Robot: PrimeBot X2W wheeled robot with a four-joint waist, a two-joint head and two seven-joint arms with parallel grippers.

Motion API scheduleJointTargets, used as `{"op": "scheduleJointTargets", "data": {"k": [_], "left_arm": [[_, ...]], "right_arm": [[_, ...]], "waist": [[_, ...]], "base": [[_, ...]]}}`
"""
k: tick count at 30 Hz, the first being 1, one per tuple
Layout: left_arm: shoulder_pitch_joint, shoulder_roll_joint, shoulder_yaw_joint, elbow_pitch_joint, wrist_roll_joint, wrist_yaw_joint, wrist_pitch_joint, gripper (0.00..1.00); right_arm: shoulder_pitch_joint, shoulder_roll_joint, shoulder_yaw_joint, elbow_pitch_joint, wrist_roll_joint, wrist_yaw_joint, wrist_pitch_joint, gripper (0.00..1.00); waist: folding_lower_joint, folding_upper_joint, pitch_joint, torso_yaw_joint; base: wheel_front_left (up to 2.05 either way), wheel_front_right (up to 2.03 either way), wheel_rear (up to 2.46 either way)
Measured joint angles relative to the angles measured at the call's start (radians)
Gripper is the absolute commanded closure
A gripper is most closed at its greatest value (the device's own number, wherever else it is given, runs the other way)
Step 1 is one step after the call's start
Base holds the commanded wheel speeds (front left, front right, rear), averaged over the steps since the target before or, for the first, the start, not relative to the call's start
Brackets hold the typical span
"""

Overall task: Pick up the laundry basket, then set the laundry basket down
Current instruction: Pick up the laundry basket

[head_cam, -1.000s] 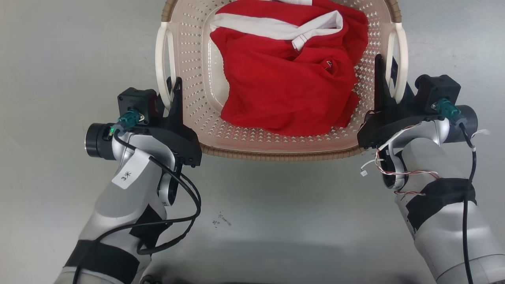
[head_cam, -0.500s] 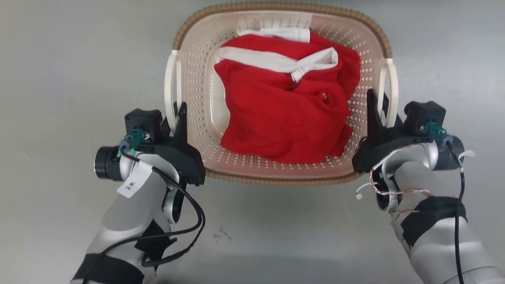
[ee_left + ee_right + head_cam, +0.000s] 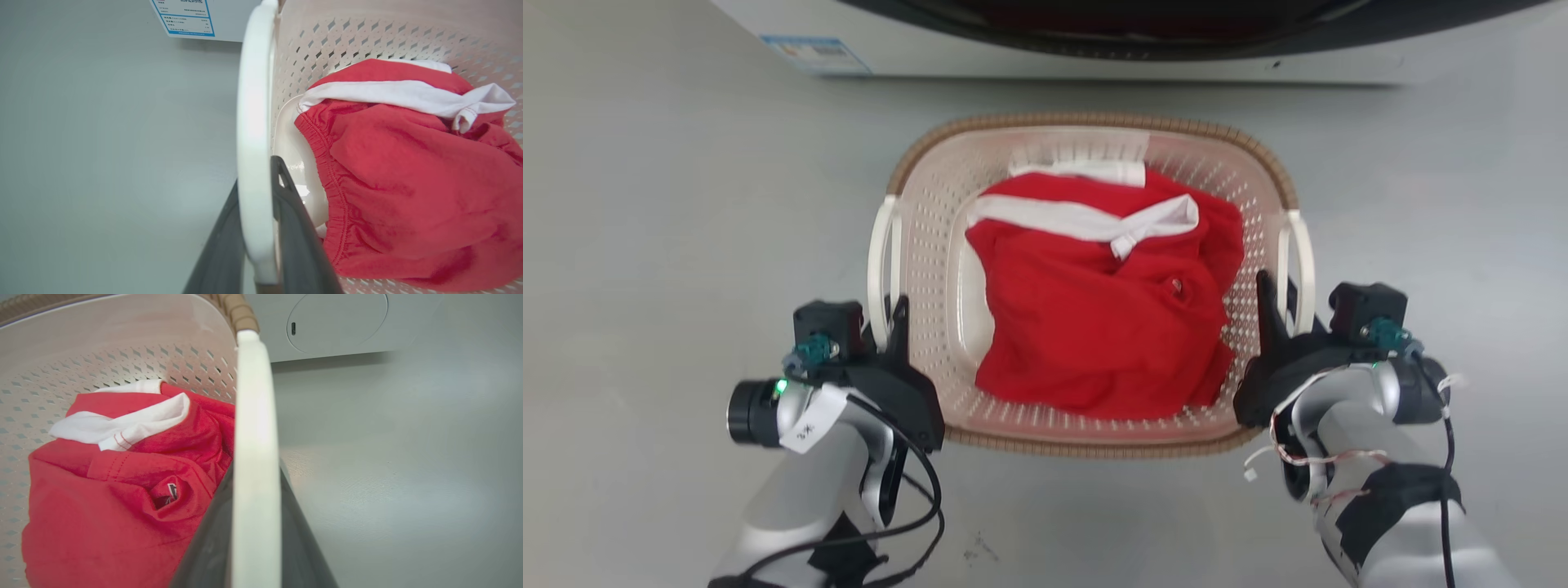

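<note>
1. Left gripper, fingers clamped on either side of the basket's left handle
2. Right gripper, clamped likewise on the right handle
3. Basket, between both grippers, near the washer, holding a red garment; contact with floor cannot be told

Bright, even light (soft shadows); slight blur.

The head view's top edge cuts off the white washer, and the print on its blue-bordered label is too small to read. The red-and-white garment hides much of the floor of the cream-pink perforated plastic laundry basket. Its white handles hide the inner faces of my left gripper and right gripper.
</note>
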Motion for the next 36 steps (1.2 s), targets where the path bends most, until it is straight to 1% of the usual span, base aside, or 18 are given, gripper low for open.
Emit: {"op": "scheduleJointTargets", "data": {"k": [5,13,26,33,36], "left_arm": [[0.051,-0.003,-0.002,0.032,-0.002,-0.002,0.0,1.0],[0.123,-0.004,-0.011,0.075,-0.011,-0.019,0.0,1.0],[0.239,-0.007,-0.032,0.146,-0.028,-0.047,0.004,1.0],[0.317,-0.005,-0.045,0.169,-0.053,-0.063,0.032,1.0],[0.352,-0.002,-0.055,0.174,-0.059,-0.064,0.042,1.0]], "right_arm": [[0.046,0.002,0.059,0.006,0.051,-0.004,0.0,1.0],[0.115,0.005,0.146,0.016,0.131,-0.012,0.011,1.0],[0.234,0.009,0.263,0.023,0.259,-0.028,0.104,1.0],[0.31,0.009,0.328,0.018,0.333,-0.031,0.172,1.0],[0.342,0.009,0.357,0.012,0.363,-0.038,0.197,1.0]], "waist": [[0.0,0.0,-0.072,-0.005],[-0.0001,0.0,-0.188,-0.016],[-0.0003,0.0,-0.366,-0.031],[-0.0003,-0.0001,-0.47,-0.039],[-0.0003,0.0,-0.514,-0.043]], "base": [[0.0,0.0,0.0],[0.0,0.0,0.0],[0.0,0.0,0.0],[0.0,0.0,0.0],[0.0,0.0,0.0]]}}
